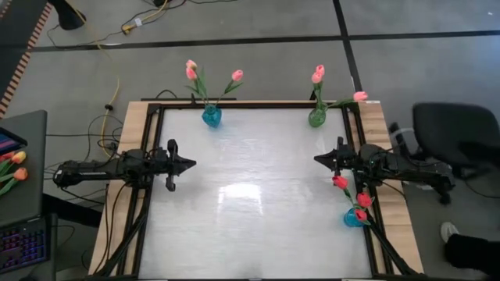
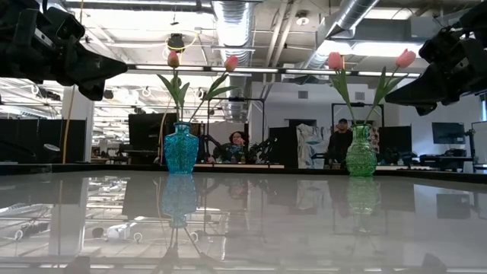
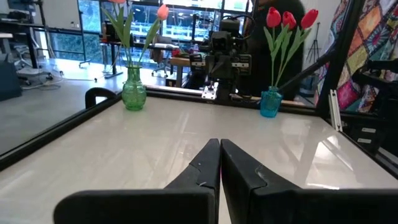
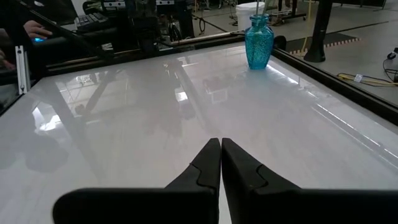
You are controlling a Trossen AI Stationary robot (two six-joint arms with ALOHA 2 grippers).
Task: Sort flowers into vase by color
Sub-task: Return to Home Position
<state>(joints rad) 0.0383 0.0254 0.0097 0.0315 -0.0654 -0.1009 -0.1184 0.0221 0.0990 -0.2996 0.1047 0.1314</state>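
The fingers of the left gripper (image 1: 190, 164) are closed fully, tip against tip, and nothing is held between them. The fingers of the right gripper (image 1: 317, 159) are closed in the same way and are also empty. Both grippers are kept above the white table (image 1: 258, 226). The two pairs of fingertips are pointed at each other, well apart, across the middle of the table.

All the pink and red flowers are found in vases. Ahead of the left fingers and off to their left side, at the table's edge, a tall blue vase (image 1: 211, 117) is placed, and three pink tulips (image 1: 191, 72) are standing in it. Farther ahead of the left fingers, near the right fingertips and at the same edge, a green vase (image 1: 316, 118) is seen with three other pink tulips (image 1: 317, 76). One of these is bent out sideways, away from both grippers. A small blue vase (image 1: 352, 218) is set behind the right fingertips, just beside the right arm, and three red tulips (image 1: 364, 200) are held in it.

Far behind the left fingers, off the table, some orange-and-yellow tulips (image 1: 14, 168) are laid on a side desk.
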